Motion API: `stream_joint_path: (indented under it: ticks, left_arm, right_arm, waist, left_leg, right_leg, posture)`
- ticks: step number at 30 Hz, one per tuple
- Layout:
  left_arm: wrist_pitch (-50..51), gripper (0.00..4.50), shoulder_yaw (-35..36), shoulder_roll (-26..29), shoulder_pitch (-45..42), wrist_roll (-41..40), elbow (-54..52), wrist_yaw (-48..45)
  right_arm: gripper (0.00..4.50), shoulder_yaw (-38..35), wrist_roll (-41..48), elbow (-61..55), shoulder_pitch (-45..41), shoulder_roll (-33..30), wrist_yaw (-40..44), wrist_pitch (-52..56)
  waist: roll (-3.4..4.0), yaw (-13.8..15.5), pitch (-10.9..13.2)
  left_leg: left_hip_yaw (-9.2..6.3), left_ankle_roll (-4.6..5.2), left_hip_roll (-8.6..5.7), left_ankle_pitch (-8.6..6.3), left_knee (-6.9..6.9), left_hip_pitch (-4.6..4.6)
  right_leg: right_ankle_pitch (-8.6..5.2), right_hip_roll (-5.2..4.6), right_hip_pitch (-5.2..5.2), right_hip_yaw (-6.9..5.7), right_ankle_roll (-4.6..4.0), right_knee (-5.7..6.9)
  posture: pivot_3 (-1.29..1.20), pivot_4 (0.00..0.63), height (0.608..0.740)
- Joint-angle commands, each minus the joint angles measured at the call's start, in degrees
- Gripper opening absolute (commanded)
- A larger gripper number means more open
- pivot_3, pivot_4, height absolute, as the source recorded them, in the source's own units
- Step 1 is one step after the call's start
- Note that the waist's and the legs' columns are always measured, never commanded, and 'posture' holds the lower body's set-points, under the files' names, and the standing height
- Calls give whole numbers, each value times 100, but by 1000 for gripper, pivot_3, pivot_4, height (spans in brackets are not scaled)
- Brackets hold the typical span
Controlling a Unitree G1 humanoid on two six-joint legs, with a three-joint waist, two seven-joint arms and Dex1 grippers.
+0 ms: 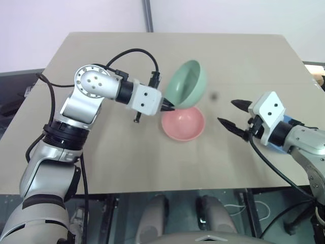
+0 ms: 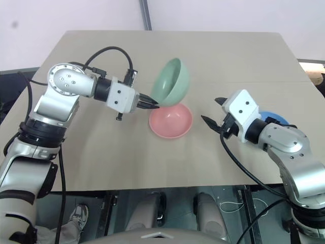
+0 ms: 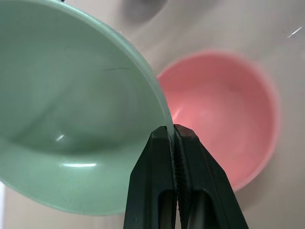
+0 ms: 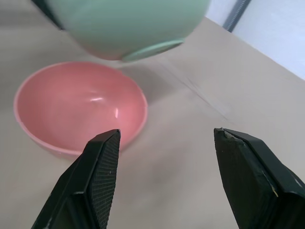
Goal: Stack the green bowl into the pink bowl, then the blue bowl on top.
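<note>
Over the pink bowl (image 1: 183,123): the space is taken by the green bowl (image 1: 186,84), held tilted in the air by its rim in the left gripper (image 1: 169,106) — little room is left between the two bowls.
Left of the pink bowl: the approach is blocked by the left arm, which reaches across the table (image 1: 101,162) from that side.
Right of the pink bowl: a bare strip of table is left up to the right gripper (image 1: 233,114), whose fingers stand wide apart with nothing between them.
Blue bowl (image 2: 274,117): it is largely hidden behind the right arm — access from the near side is barred.
Far half of the table: bare tabletop is seen beyond the bowls.
</note>
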Motion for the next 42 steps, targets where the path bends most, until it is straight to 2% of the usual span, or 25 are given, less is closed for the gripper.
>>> stream_joint_path:
  ticks: [1, 2, 5, 7, 8, 13, 17, 18, 19, 22, 23, 25, 28, 30, 33, 36, 37, 38, 40, 41, 42]
  left_arm:
    - [-353, 1284, -14, 65, 146, -67, -228, -331]
    - [-474, 1480, -64, 54, 201, -35, -189, -400]
    - [-764, 2625, -70, 23, 266, 6, -76, -501]
    - [-649, 3436, 46, -38, 206, -16, -31, -381]
    - [-309, 4039, 181, 0, 124, -98, -14, -294]
    - [2043, 4039, 870, 322, -12, -864, -167, 3]
    - [3350, 4039, 1690, 334, 424, -1593, -282, 625]
    - [3868, 4038, 1808, 457, 597, -1801, -375, 649]
    - [4073, 4500, 1944, 566, 845, -1943, -556, 626]
    - [3938, 4500, 2486, 234, 1522, -1820, -951, 1655]
    - [4082, 4500, 2687, 74, 1667, -2059, -1059, 1829]
    - [4045, 4500, 2950, -193, 1975, -2629, -1276, 1619]
    - [3739, 4500, 3027, -406, 2613, -2632, -1577, 1706]
    - [3678, 4500, 3033, -368, 2893, -2814, -1659, 1379]
    - [3606, 4500, 3036, -256, 3118, -2999, -1596, 936]
    - [3603, 4500, 3054, -106, 3167, -3128, -1477, 584]
    - [3568, 4500, 3060, -43, 3183, -3149, -1429, 460]
    - [3507, 4500, 3068, -6, 3187, -3142, -1374, 389]
    - [3437, 4500, 3097, 112, 3236, -3178, -1235, 146]
    - [3361, 4500, 3128, 124, 3237, -3169, -1159, 102]
    - [3365, 4500, 3160, 141, 3240, -3201, -1104, 70]
  right_arm:
    - [3444, -348, 10, -238, 186, -106, -90, -148]
    - [3444, -374, -23, -271, 279, -100, -121, -201]
    - [3444, -449, -40, -379, 510, -109, -183, -279]
    - [3444, -570, -33, -433, 710, -124, -223, -250]
    - [3444, -636, -96, -411, 852, -178, -229, -260]
    - [3444, -855, -376, -140, 1305, -501, -369, 12]
    - [3444, -1185, -152, 123, 1504, -598, -220, 346]
    - [3963, -1223, -106, 152, 1625, -695, -79, 344]
    - [4330, -1263, -95, 178, 1704, -748, -16, 332]
    - [4428, -1222, -377, 351, 1706, -797, -302, 329]
    - [4428, -1216, -372, 381, 1720, -814, -289, 341]
    - [4428, -1185, -355, 470, 1712, -801, -303, 411]
    - [4428, -786, -484, 846, 1605, -778, -426, 500]
    - [4428, -575, -624, 1161, 1510, -807, -492, 437]
    - [3576, -445, -722, 1541, 1415, -835, -498, 325]
    - [2235, -337, -816, 1800, 1425, -880, -424, 176]
    - [1939, -321, -837, 1859, 1435, -888, -399, 123]
    - [1296, -316, -853, 1899, 1438, -893, -384, 76]
    - [420, -310, -909, 1917, 1429, -947, -355, -53]
    - [56, -339, -914, 1860, 1371, -931, -354, -151]
    - [17, -380, -859, 1757, 1293, -894, -324, -249]
  waist:
    - [0, 0, 0]
    - [0, 2, 0]
    - [0, 3, 0]
    - [0, 4, 0]
    - [0, 6, 0]
    - [-1, -16, 0]
    - [0, -20, 0]
    - [0, -20, 0]
    - [1, -25, 0]
    - [1, -16, 0]
    - [-1, -1, 0]
    - [-4, 19, 0]
    - [-7, 6, -3]
    - [-7, 4, -3]
    - [-5, 1, -2]
    - [-6, 10, -2]
    - [-5, 7, -2]
    - [-5, 5, -2]
    - [-6, 2, -5]
    - [-12, -2, -8]
    - [-15, -2, -9]
  left_leg:
    - [1, 0, 1, 0, 2, 7]
    - [5, 0, 0, 0, 5, 15]
    - [13, 0, 1, 0, 6, 28]
    - [13, 0, 3, 0, 15, 26]
    - [15, 0, 3, 0, 18, 26]
    - [12, 0, 6, 0, 41, 23]
    - [15, 0, 11, 0, 42, 36]
    - [12, 0, 16, 0, 41, 40]
    - [10, 0, 17, 0, 41, 41]
    - [9, 0, 21, 0, 36, 55]
    - [9, 0, 22, 0, 37, 57]
    - [9, 0, 22, 0, 45, 56]
    - [14, 0, 24, 0, 49, 65]
    - [18, 0, 20, 0, 48, 67]
    - [24, 0, 20, 0, 48, 69]
    - [27, 0, 20, 0, 48, 67]
    - [28, 0, 20, 0, 48, 67]
    - [30, 0, 20, 0, 47, 67]
    - [29, 0, 20, -1, 47, 68]
    - [29, 0, 20, -1, 47, 69]
    - [29, 0, 20, -1, 47, 70]
  right_leg:
    - [0, 1, 6, 1, 0, 3]
    - [-1, 2, 12, 7, 0, 6]
    - [-1, 3, 23, 15, 0, 7]
    - [-1, 5, 23, 15, 0, 9]
    - [-1, 5, 24, 17, 1, 11]
    - [-6, 7, 25, 16, 8, 26]
    - [-11, 12, 26, 25, 17, 38]
    - [-11, 14, 28, 25, 16, 40]
    - [-12, 16, 28, 26, 17, 41]
    - [-10, 16, 33, 41, 14, 40]
    - [-10, 13, 35, 43, 15, 41]
    - [-8, 7, 40, 41, 15, 40]
    - [-4, -1, 49, 45, 4, 36]
    - [-10, -6, 50, 47, -11, 38]
    - [-13, 0, 49, 45, -16, 38]
    - [-16, 2, 48, 40, -18, 39]
    - [-17, 3, 48, 40, -18, 38]
    - [-18, 2, 48, 42, -16, 38]
    - [-18, 1, 47, 46, -15, 37]
    - [-18, 1, 49, 46, -15, 36]
    - [-20, 2, 49, 47, -12, 35]
  posture:
    - [0, 150, 740]
    - [0, 150, 740]
    - [0, 150, 740]
    - [0, 150, 740]
    - [0, 150, 740]
    - [0, 150, 740]
    - [0, 150, 740]
    - [0, 150, 740]
    - [0, 150, 740]
    - [0, 150, 740]
    - [0, 150, 740]
    - [0, 150, 740]
    - [0, 150, 740]
    - [0, 150, 740]
    - [0, 150, 740]
    - [0, 150, 740]
    - [0, 150, 740]
    - [0, 150, 740]
    - [0, 150, 740]
    - [0, 150, 740]
    - [0, 150, 740]
